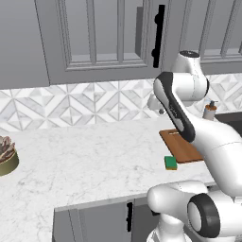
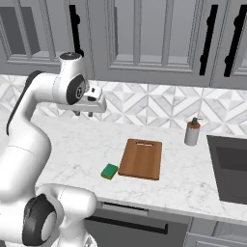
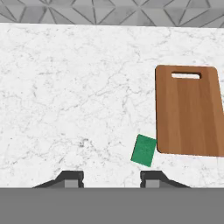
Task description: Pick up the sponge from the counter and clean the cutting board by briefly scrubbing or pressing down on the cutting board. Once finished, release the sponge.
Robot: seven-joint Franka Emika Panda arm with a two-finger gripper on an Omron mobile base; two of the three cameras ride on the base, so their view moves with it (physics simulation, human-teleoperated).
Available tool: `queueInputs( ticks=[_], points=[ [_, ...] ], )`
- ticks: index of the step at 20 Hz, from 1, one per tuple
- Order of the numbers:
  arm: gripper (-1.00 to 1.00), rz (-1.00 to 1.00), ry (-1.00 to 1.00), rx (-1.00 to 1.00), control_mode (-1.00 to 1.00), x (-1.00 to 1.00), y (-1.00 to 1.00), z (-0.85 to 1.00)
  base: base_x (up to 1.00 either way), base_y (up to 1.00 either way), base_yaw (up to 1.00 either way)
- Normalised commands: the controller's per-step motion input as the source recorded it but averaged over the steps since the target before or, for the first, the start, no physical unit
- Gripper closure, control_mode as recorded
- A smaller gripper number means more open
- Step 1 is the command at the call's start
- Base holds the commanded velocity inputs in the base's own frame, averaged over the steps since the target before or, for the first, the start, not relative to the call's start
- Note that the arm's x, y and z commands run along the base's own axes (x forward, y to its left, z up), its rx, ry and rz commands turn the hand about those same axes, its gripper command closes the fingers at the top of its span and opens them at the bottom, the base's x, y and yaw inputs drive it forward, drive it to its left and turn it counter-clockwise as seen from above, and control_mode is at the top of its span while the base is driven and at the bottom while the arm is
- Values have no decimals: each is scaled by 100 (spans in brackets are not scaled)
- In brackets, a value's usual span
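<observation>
Sponge (image 3: 144,150), green-topped, lies flat beside cutting board (image 3: 188,111).

Left base view: behind the arm's left, looking forward and down across the white marble-patterned counter (image 1: 94,151) toward grey cabinets. Right base view: mirrored, from behind the right. Hand view: high above, looking down. All three share the reddish-brown wooden cutting board (image 2: 141,158) and the small green-topped sponge (image 3: 144,150) just beside it.

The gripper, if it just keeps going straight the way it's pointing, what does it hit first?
Most likely bare counter: the gripper points down at open marble. The sponge and cutting board lie off to one side, though depth is hard to judge.
</observation>
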Motion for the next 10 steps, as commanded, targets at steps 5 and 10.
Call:
queueInputs(
  ticks=[5,10],
  points=[
    [-100,0,0,0,-100,-26,0,-2,0,0,0],
    [-100,-2,0,0,-100,-64,-10,-17,0,0,0]
  ],
)
